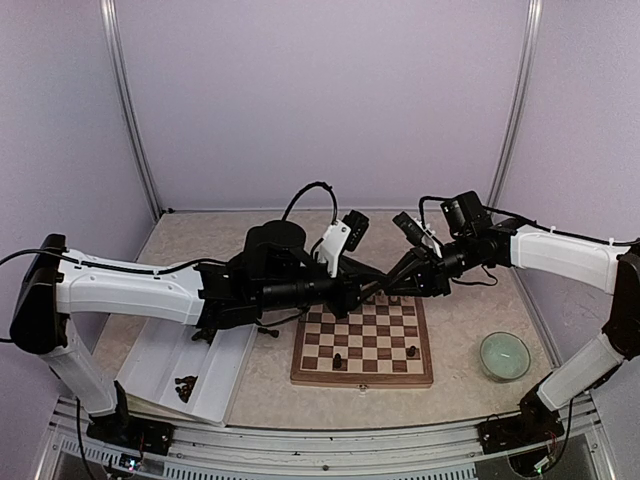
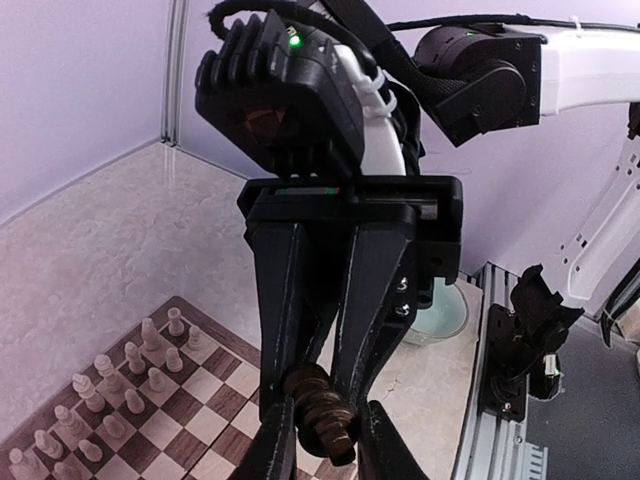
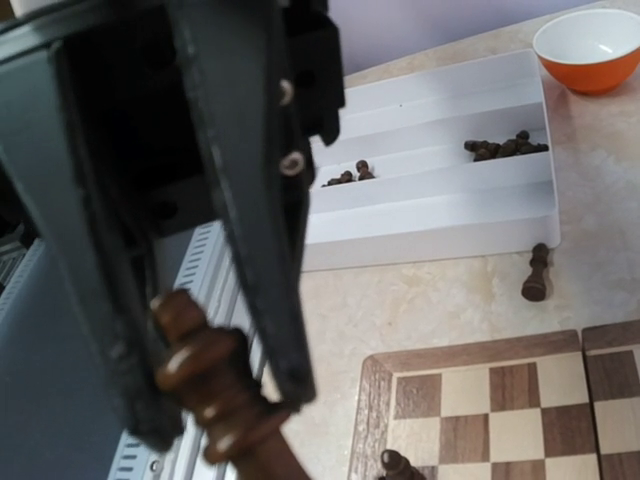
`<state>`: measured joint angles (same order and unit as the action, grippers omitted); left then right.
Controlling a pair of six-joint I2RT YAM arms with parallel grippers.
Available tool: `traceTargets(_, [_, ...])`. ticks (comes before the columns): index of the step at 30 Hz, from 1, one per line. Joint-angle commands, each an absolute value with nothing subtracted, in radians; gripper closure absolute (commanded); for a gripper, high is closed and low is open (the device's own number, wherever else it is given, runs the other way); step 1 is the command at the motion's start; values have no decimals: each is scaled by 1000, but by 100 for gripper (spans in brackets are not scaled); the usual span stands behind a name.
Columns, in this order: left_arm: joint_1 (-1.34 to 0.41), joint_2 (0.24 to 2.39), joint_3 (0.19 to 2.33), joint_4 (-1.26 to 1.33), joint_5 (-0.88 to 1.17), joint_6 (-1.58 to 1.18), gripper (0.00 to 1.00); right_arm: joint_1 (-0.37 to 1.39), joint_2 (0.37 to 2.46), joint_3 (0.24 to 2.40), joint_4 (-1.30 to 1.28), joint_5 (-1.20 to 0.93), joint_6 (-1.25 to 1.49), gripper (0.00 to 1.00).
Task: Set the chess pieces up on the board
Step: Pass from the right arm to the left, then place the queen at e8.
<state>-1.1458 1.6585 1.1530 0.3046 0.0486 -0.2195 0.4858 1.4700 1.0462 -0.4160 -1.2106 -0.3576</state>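
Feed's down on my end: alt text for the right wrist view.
Black gripper fingers pinch a dark chess piece at left foreground. Behind lie a white tray holding more dark pieces, one loose piece beside it, an orange bowl and the board corner.

White divided tray (image 1: 165,365) at left of beige marbled worktop (image 1: 460,330); pale green bowl (image 1: 505,355) at right, well apart. Orange bowl (image 3: 590,45) near tray's far corner. Cream-white figures (image 2: 130,375) upright in rows.
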Motion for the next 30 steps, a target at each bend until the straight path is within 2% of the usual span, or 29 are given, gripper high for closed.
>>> traceTargets(1, [-1139, 1674, 1200, 274, 34, -213, 83, 477, 1450, 1030, -402, -1222, -365, 94])
traceTargets(5, [-1129, 1677, 1214, 257, 41, -212, 89, 477, 1441, 1028, -419, -1203, -395, 90])
traceTargets(7, [-1123, 1675, 1223, 241, 47, -211, 91, 477, 1433, 1027, -453, -1176, -435, 79])
traceTargets(11, [-1115, 1658, 1251, 166, 57, -204, 92, 460, 1397, 1022, -564, -1110, -576, 49])
traceTargets(13, [-1114, 1649, 1271, 97, 69, -196, 92, 431, 1378, 1010, -611, -1063, -640, 42])
traceTargets(20, [-1150, 1646, 1314, -220, 104, -171, 92, 227, 1333, 925, -512, -1040, -606, 40])
traceTargets(25, [-1197, 1710, 1382, -438, 105, -121, 92, 187, 1325, 910, -472, -943, -583, 40])
traceTargets(30, [-1204, 1777, 1415, -505, 144, -99, 92, 185, 1350, 908, -478, -923, -594, 40])
